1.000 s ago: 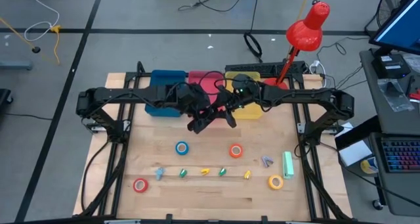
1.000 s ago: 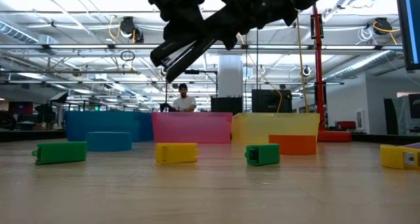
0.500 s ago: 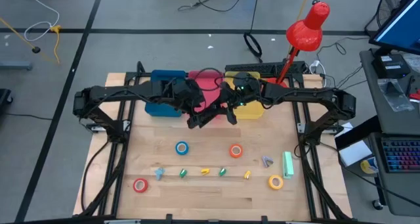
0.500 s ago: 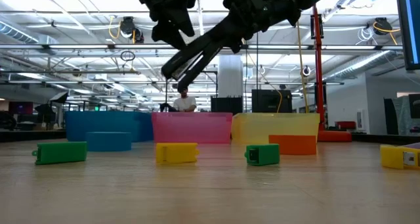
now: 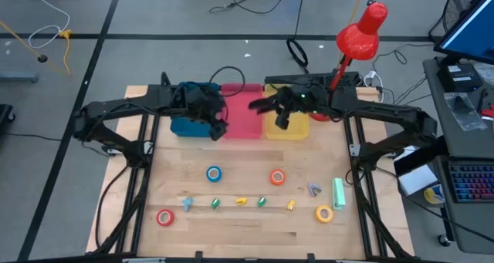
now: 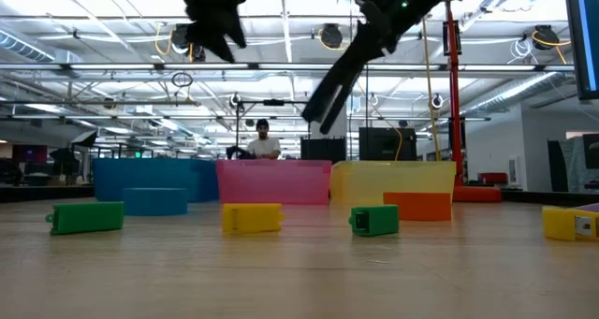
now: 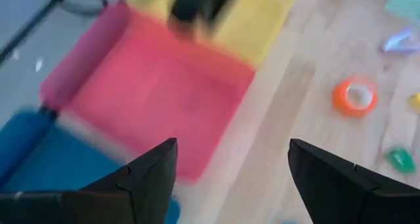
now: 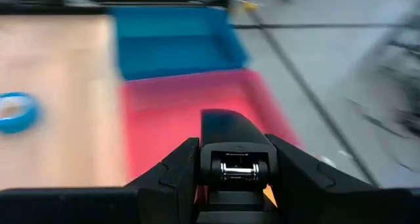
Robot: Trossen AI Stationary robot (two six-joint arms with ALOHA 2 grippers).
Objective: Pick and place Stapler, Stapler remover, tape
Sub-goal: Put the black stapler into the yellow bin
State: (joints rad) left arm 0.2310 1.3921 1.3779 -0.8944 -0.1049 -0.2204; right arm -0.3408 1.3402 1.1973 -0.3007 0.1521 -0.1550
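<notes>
Above the pink bin (image 5: 245,118), your right pincer (image 8: 237,159) grips the black stapler (image 8: 228,135), poised for dropping. Your left pincer (image 7: 226,171) hangs open, empty, beside it.

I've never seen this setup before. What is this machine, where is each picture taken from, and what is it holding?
Two dark robot arms work over a wooden table. One picture looks straight down from above, one looks level across the tabletop, and one comes from a camera on each wrist. At the table's far edge stand a blue bin, a pink bin and a yellow bin. Nearer lie a blue roll, an orange roll, a red roll and a yellow roll of tape, plus small coloured bits. The right hand grips a black stapler above the pink bin. The left hand is open and empty, near the blue bin.
</notes>
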